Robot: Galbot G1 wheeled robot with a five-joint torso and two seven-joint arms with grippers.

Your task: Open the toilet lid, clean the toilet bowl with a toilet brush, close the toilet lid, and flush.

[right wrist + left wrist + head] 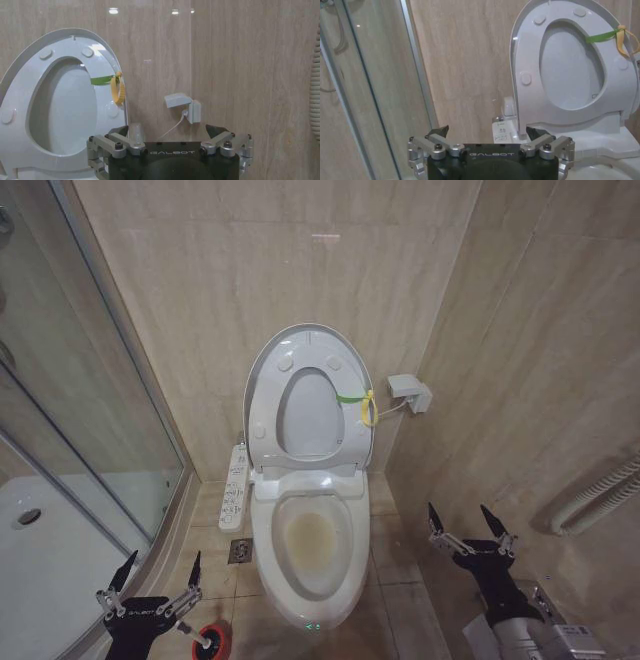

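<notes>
Glossy oval toilet lid [308, 345] upright; ceramic toilet bowl [310, 542] stained.

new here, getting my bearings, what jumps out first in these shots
The toilet lid stands raised against the back wall, a yellow loop on its edge. Below it the toilet bowl is stained yellowish-brown. The open left gripper hovers above the toilet brush by the shower.

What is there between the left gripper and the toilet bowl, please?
In the head view, bare floor tiles and a small square floor drain lie between the open left gripper and the toilet bowl.
</notes>
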